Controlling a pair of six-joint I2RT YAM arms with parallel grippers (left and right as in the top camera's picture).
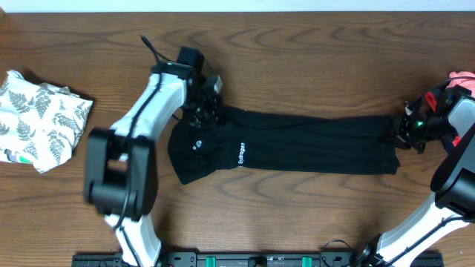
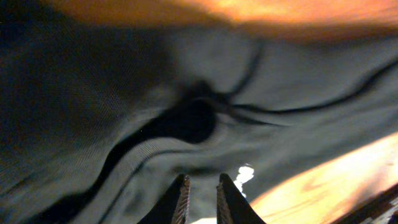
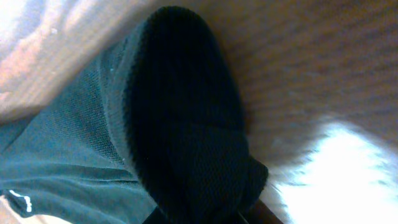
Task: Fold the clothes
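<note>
**Worktop stock: garments and tools**

1. Worktop [image 1: 312, 52]: dark brown wood grain, carrying everything listed below.
2. Black garment [image 1: 312, 152]: the largest cloth. It is stretched out flat as a long band across the middle of the worktop, wider at its left end and narrow at its right end. The left wrist view shows creases running together in the fabric just ahead of the fingers.
3. Fern-print garment [image 1: 41, 119]: white with grey leaves. It lies crumpled at the far left edge, well apart from the black garment.
4. Pink piece [image 1: 462, 77]: only a corner shows at the far right edge, behind the right arm.
5. Left tool [image 1: 206, 107]: held above the upper left part of the black garment. The fingers stand close together with a slim gap, and I cannot tell whether cloth is pinched.
6. Right tool [image 1: 401, 132]: clenched on the right end of the black garment, where the fabric bulges up close to the wrist camera.
7. Logo [image 1: 242, 153]: small white lettering on the wide left part of the black garment.
</note>
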